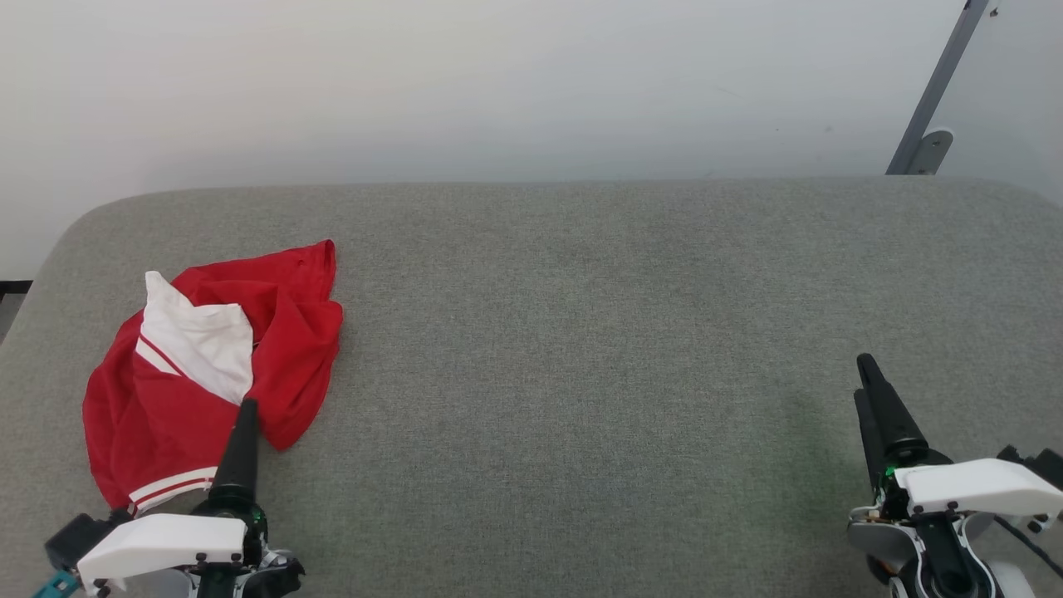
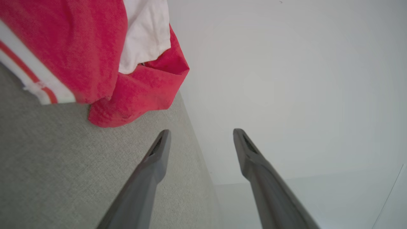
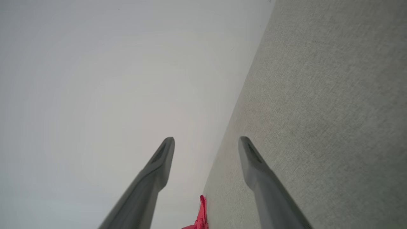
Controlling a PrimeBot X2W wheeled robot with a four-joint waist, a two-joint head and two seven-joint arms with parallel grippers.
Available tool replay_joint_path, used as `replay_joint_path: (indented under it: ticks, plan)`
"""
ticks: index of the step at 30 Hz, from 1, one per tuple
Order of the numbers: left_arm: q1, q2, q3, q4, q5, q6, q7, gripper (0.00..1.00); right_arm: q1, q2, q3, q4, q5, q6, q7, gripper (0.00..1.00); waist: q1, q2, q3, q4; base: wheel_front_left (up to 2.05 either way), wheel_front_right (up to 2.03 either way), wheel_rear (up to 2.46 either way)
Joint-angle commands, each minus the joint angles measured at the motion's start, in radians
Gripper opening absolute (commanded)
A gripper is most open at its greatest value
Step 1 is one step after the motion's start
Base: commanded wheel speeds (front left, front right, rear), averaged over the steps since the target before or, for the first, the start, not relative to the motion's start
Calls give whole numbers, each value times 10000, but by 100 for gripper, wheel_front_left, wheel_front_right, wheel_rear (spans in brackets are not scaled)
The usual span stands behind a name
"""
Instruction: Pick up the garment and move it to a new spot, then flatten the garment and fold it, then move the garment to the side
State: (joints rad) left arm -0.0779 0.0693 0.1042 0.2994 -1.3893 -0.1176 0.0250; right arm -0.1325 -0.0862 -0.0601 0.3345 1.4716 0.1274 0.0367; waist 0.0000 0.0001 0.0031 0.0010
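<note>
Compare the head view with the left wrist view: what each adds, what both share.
Head view adds the right gripper over bare grey cushion, and a metal bracket on the wall. Left wrist view adds the open gap between the left gripper's fingers, short of the garment. Both share the crumpled red-and-white garment, its striped trim, the cushion and the pale wall.

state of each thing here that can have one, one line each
garment: crumpled in a heap on the grey surface, unfolded, not held
left gripper: open, empty, close to the garment with no cloth between its fingers
right gripper: open, empty, over bare surface far from the garment
</note>
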Motion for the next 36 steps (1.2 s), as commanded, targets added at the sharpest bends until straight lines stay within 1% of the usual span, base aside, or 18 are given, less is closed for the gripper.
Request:
replay_joint_path:
  ticks: [1,9,13,14,16,27,30,36]
  plan:
    - [-279,78,131,-200,642,101,-135,100,-398,-161,132,-73,-355,34,-173,100,0,-1,0,3,0,0,0]
    - [-298,78,211,-284,2278,20,-465,100,-682,-430,417,37,-1400,36,-545,100,0,-1,2,9,0,0,0]
    - [-317,100,231,-416,3199,64,-615,100,-812,-660,555,142,-2315,37,-716,100,0,-1,11,17,0,0,0]
    - [-317,100,231,-416,3199,64,-615,100,-812,-660,555,142,-2315,37,-716,100,0,-1,11,17,0,0,0]
    - [-326,107,242,-510,3656,80,-687,100,-872,-771,602,218,-2953,37,-798,100,0,-1,17,21,0,0,0]
    - [-198,269,-53,-853,6107,204,-1072,100,-952,-870,507,148,-6148,40,-1188,100,0,-1,68,33,0,0,0]
    - [-146,289,-148,-882,6581,238,-1167,100,-985,-890,494,170,-7028,41,-1287,100,0,-1,87,30,0,0,0]
    - [-86,523,-457,-927,7613,343,-1353,100,-1021,-812,225,67,-8747,42,-1470,100,0,-1,136,25,0,0,0]
